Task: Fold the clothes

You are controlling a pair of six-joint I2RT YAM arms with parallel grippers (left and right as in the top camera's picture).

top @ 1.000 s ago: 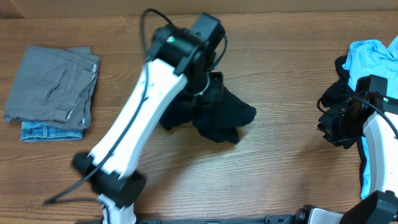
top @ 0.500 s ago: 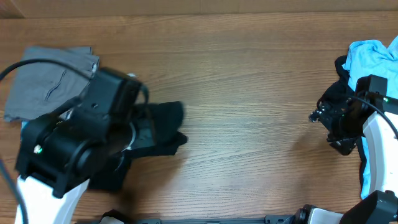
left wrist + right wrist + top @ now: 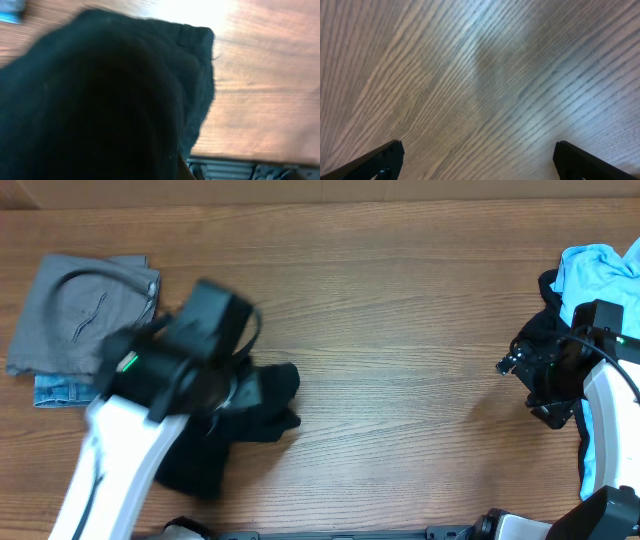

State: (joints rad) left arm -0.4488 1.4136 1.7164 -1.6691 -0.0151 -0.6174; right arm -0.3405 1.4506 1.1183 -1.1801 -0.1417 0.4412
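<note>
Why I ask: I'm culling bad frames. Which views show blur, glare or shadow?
Overhead: the left arm is smeared with motion blur over the black garment; the grey folded pile is sharp. Left wrist: the black garment fills the left and middle of the frame, soft and featureless, with glare bleaching the table at the top. Right wrist: wood grain crisp, a faint shadow mid-frame, open fingers dark at the corners.

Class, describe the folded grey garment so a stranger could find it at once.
Look to the left end of the wooden table. The grey garment lies folded on top of a blue denim piece; it alone is grey.
</note>
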